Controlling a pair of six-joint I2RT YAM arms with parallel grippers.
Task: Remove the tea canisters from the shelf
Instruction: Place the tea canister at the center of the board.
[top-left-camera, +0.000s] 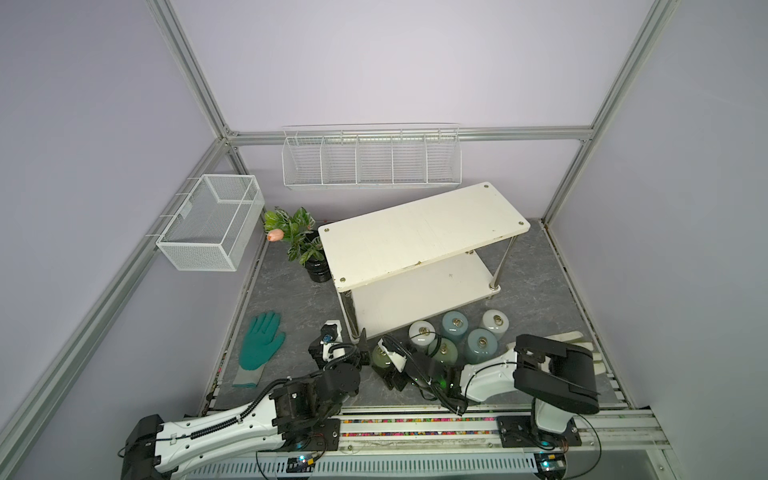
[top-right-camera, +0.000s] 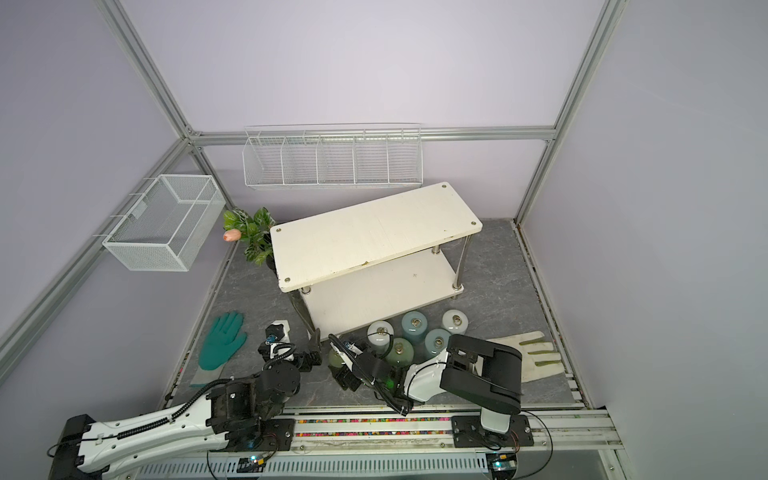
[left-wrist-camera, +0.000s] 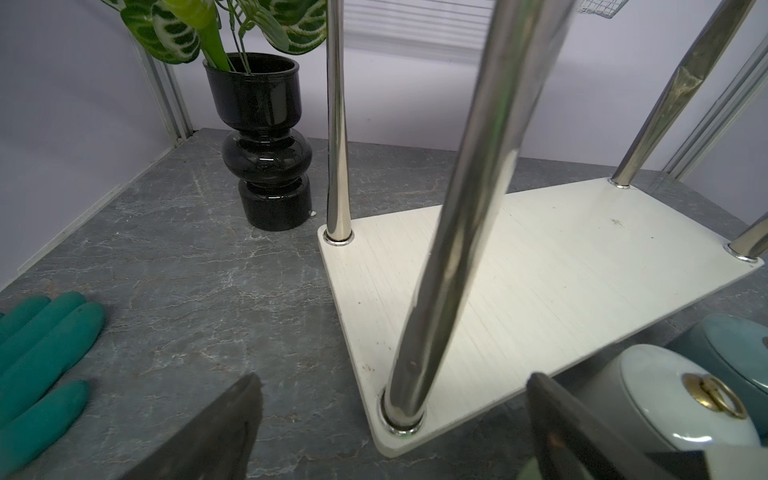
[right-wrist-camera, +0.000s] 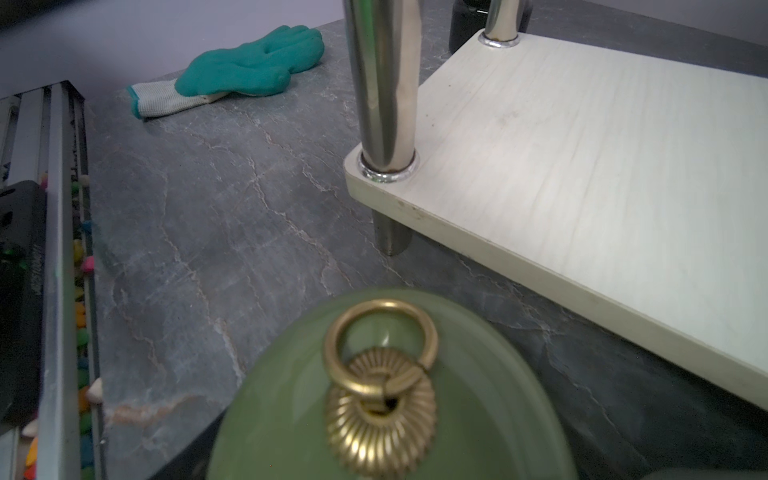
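The shelf (top-left-camera: 415, 232) stood at the far middle of the tabletop (top-left-camera: 536, 266), set at an angle. Both tiers were bare in both top views. All six canisters stood upright on the tabletop just off the shelf's near edge.

One green canister (right-wrist-camera: 282, 411) stood leftmost, near the shelf's near-left leg (right-wrist-camera: 384, 83). The right gripper (top-left-camera: 383, 360) was down at this canister, whose top filled the near part of the right wrist view, brass ring (right-wrist-camera: 380, 345) uppermost. The jaws were not clearly visible, so it could not be told whether they gripped the canister or stood clear of it.

The other five were clustered close together just to its right: a second green canister (top-left-camera: 444, 352), two white canisters (top-left-camera: 422, 332) and two blue canisters (top-left-camera: 454, 326).

The left gripper (left-wrist-camera: 394, 376) hung low just left of the green canister. Its jaws were spread wide, held nothing and faced the near-left leg.

A teal glove (top-left-camera: 259, 343) lay flat at the near left, well apart from the shelf. A white glove (top-right-camera: 528, 357) lay at the near right, partly hidden by the right arm. A black pot (left-wrist-camera: 266, 137) with a plant stood at the shelf's far-left corner.
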